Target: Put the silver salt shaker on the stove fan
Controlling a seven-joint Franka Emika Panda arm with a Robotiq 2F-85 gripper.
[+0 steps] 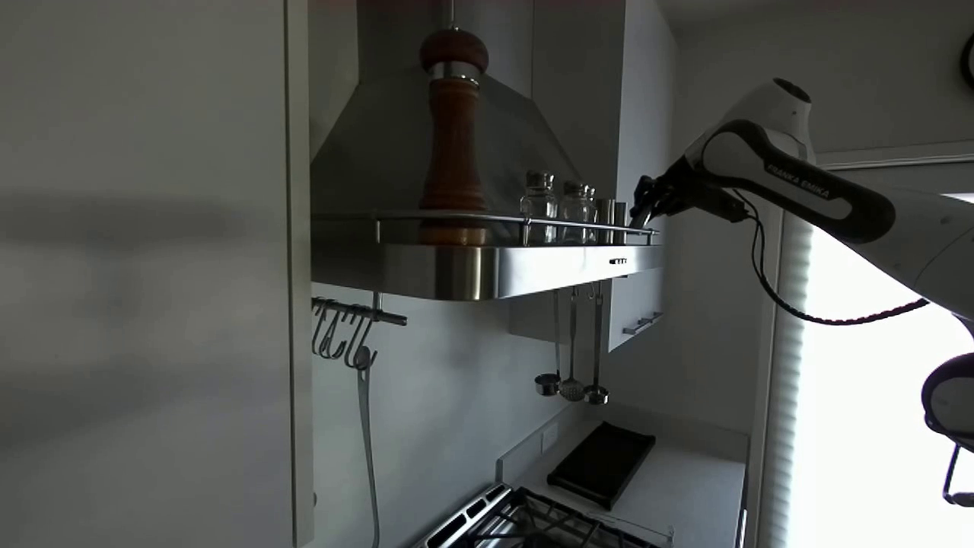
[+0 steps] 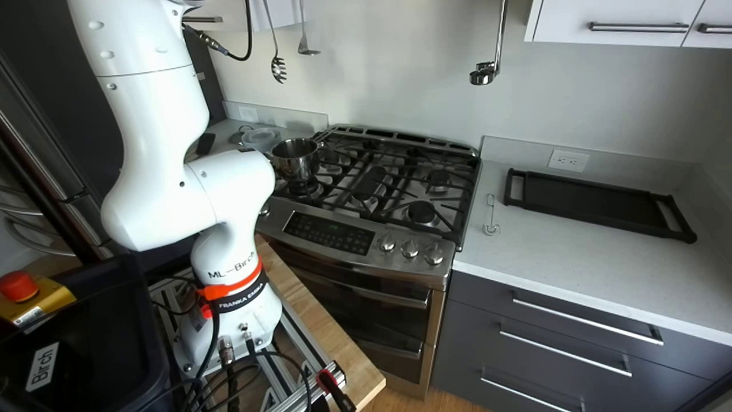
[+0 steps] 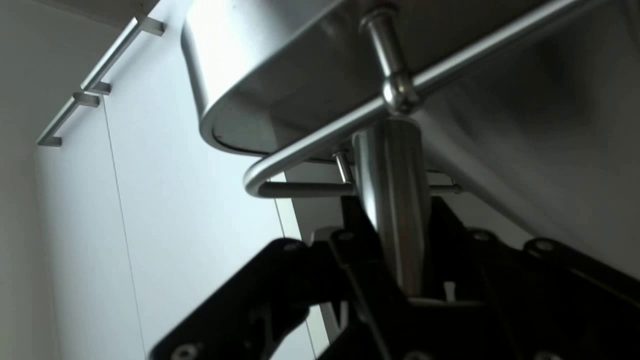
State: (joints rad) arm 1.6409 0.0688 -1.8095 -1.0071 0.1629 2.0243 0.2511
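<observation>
In the wrist view we are pinching the silver salt shaker (image 3: 395,185) in the gripper (image 3: 393,207); we are holding it at the far end of the steel extractor hood (image 1: 533,270), where in an exterior view it is slanting; its free end is showing just beside the guard rail (image 3: 465,57), though we are not managing to tell whether they are touching; we are judging the grasp done and the carry nearly so; we are probably needing to clear the rail, stand the shaker on the ledge (image 3: 320,85) near two steel cylinders (image 1: 606,213), and let go.
</observation>
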